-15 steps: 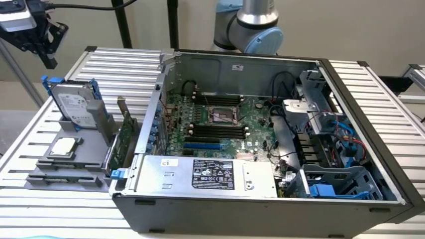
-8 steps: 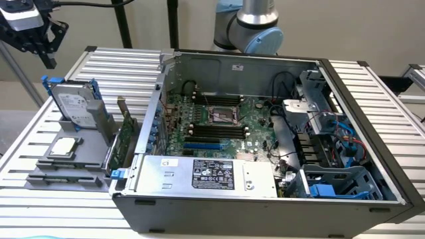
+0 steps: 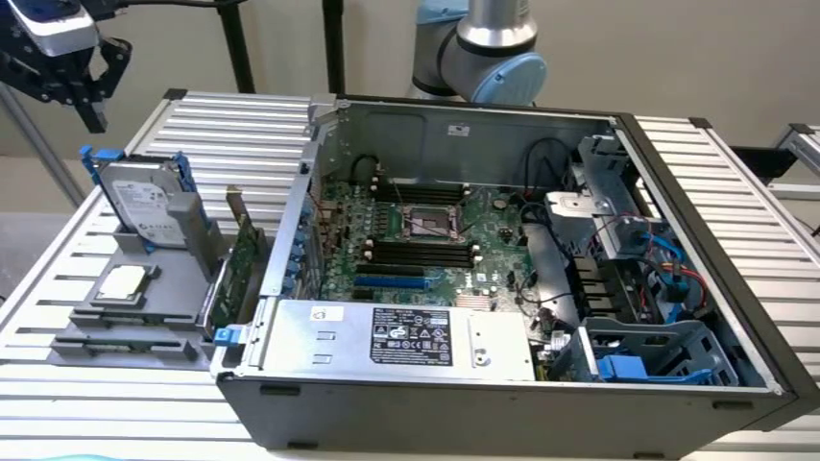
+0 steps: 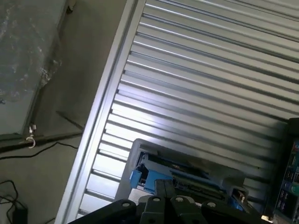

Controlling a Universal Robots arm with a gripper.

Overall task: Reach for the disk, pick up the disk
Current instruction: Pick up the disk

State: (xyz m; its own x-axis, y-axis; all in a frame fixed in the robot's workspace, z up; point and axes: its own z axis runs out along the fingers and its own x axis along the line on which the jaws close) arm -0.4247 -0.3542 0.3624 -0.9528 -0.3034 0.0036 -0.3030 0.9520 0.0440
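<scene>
The gripper (image 3: 92, 113) is hovering with its jaws pressed together on nothing, above and apart from the disk (image 3: 138, 204); the disk is standing upright in a grey holder (image 3: 141, 322) on the slatted table (image 3: 244, 125), at the exterior view's left of the open computer case (image 3: 487, 399).
</scene>
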